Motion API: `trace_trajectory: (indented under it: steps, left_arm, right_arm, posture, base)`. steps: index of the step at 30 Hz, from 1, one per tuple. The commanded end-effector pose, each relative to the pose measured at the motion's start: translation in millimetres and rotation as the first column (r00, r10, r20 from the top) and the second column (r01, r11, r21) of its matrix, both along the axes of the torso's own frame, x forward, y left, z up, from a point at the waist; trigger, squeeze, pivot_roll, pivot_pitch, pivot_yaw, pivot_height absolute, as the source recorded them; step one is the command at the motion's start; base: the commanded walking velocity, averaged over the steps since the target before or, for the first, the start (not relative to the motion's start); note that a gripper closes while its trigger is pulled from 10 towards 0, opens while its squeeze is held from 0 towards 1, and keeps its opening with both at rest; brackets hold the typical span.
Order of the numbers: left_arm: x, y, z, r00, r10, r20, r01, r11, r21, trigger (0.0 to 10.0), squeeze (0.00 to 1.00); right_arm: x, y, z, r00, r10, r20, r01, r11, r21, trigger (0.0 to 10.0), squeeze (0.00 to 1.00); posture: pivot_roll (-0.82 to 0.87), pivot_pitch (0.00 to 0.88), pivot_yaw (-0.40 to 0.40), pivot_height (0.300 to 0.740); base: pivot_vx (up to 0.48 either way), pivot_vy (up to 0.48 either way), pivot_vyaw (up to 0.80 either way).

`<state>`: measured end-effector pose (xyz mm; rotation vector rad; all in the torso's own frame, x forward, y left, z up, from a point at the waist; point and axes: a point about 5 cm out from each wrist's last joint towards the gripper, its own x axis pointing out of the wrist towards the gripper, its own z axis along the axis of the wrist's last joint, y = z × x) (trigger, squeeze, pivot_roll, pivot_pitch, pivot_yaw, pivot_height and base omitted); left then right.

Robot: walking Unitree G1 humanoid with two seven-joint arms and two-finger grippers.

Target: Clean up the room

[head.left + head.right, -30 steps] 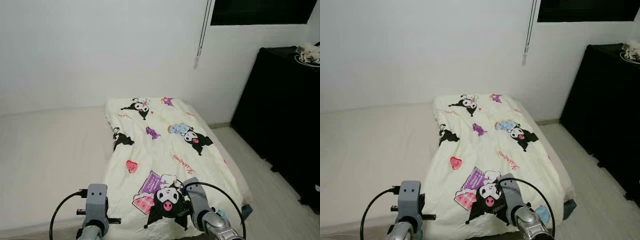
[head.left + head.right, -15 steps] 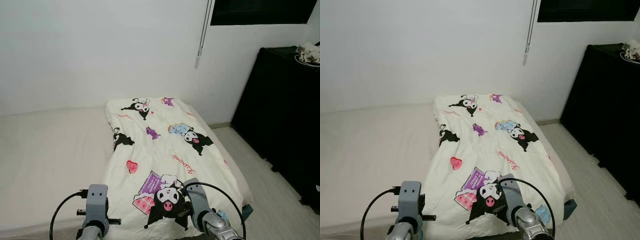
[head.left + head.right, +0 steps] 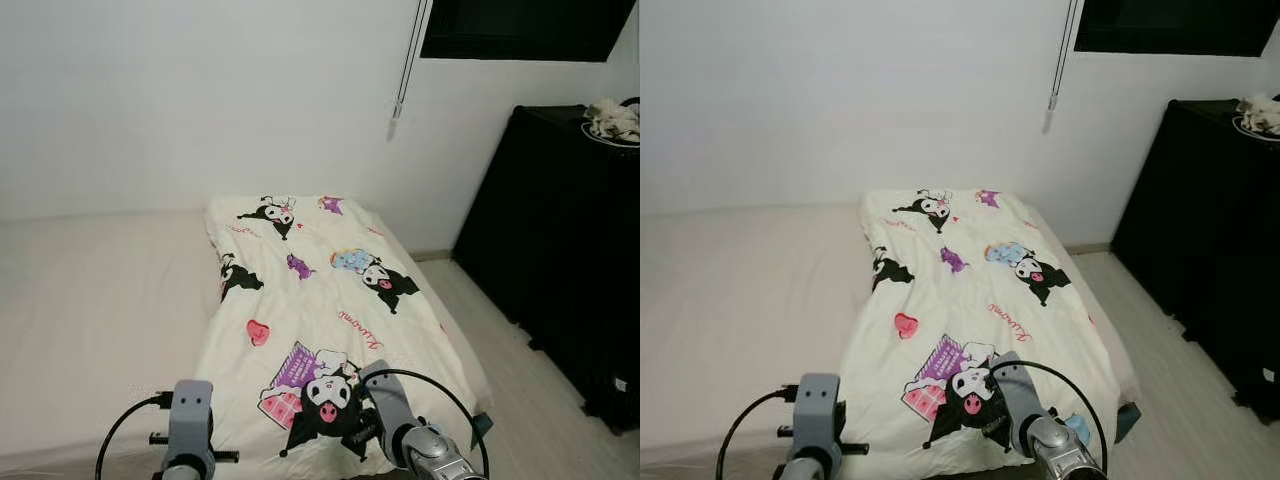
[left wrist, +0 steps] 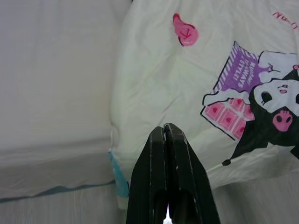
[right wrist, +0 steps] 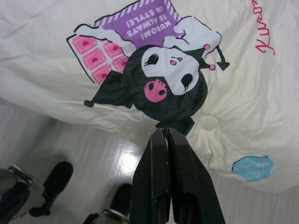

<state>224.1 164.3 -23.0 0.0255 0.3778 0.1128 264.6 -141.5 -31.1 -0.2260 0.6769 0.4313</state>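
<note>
Cartoon-printed cream blanket [image 3: 320,310] lies spread lengthwise over the right-hand part of a low white mattress [image 3: 100,310], its far end near the white wall [image 3: 200,90] and its near end draped over the mattress foot just ahead of the robot. The print shows black-and-white characters, a pink heart [image 3: 258,332] and a purple-striped panel with pink squares [image 3: 290,385]. In the left wrist view the blanket's left edge runs along the bare mattress and a strip of light blue fabric [image 4: 119,177] peeks out at the corner beneath it. The left gripper [image 4: 167,133] hangs above that near-left corner of the blanket, its two black fingers pressed together with nothing between them. The right gripper [image 5: 164,137] hovers over the near edge of the blanket just below the big black-hooded character [image 5: 168,84], fingers likewise pressed together and empty; pale glossy floor [image 5: 103,163] and the robot's dark feet [image 5: 56,179] show beneath it. To the right of the bed stands a tall black cabinet [image 3: 560,240] with a white bundle in a dish [image 3: 612,120] on top. A blind cord [image 3: 403,70] hangs down the wall beside a dark window [image 3: 520,28].
</note>
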Motion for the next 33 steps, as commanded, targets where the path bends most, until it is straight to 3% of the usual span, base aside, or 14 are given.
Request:
trace_trajectory:
  steps: [1, 12, 17, 27, 33]
  left_arm:
    - [-0.6, -2.5, 1.4, 1.000, -0.001, 0.014, 0.001, 1.000, 0.000, 10.0, 0.00]
    - [5.1, 1.8, 5.5, 0.999, -0.024, 0.027, 0.024, 1.000, 0.006, 10.0, 0.00]
    - [8.2, -0.6, 6.9, 0.999, -0.035, 0.031, 0.035, 0.999, 0.002, 10.0, 0.00]
    - [7.3, -3.0, 6.1, 0.999, -0.028, 0.028, 0.028, 1.000, -0.013, 10.0, 0.00]
    - [6.1, -3.7, 5.0, 0.999, -0.030, 0.020, 0.030, 0.999, -0.016, 10.0, 0.00]
  right_arm:
    - [-1.2, -2.2, -0.8, 1.000, 0.011, -0.002, -0.011, 1.000, -0.012, 10.0, 0.00]
    - [1.7, -6.7, 1.1, 0.998, -0.060, 0.011, 0.060, 0.998, 0.001, 10.0, 0.00]
    - [0.4, -5.7, -0.2, 0.995, -0.098, -0.019, 0.099, 0.993, 0.059, 10.0, 0.00]
    - [-0.6, -9.4, -1.0, 0.998, -0.067, -0.001, 0.067, 0.998, -0.008, 10.0, 0.00]
    - [0.8, -9.4, -0.3, 0.995, -0.099, -0.005, 0.099, 0.995, 0.008, 10.0, 0.00]
  posture:
    - [-0.04, 0.000, -0.116, 0.740]
    - [-0.07, 0.000, -0.068, 0.740]
    - [-0.07, 0.000, -0.060, 0.740]
    - [-0.07, 0.000, -0.054, 0.740]
    - [-0.08, 0.000, -0.042, 0.740]
  base:
    - [0.000, 0.000, 0.00]
    - [0.000, 0.000, 0.00]
    - [0.000, 0.000, 0.00]
    - [0.000, 0.000, 0.00]
    - [0.000, 0.000, 0.00]
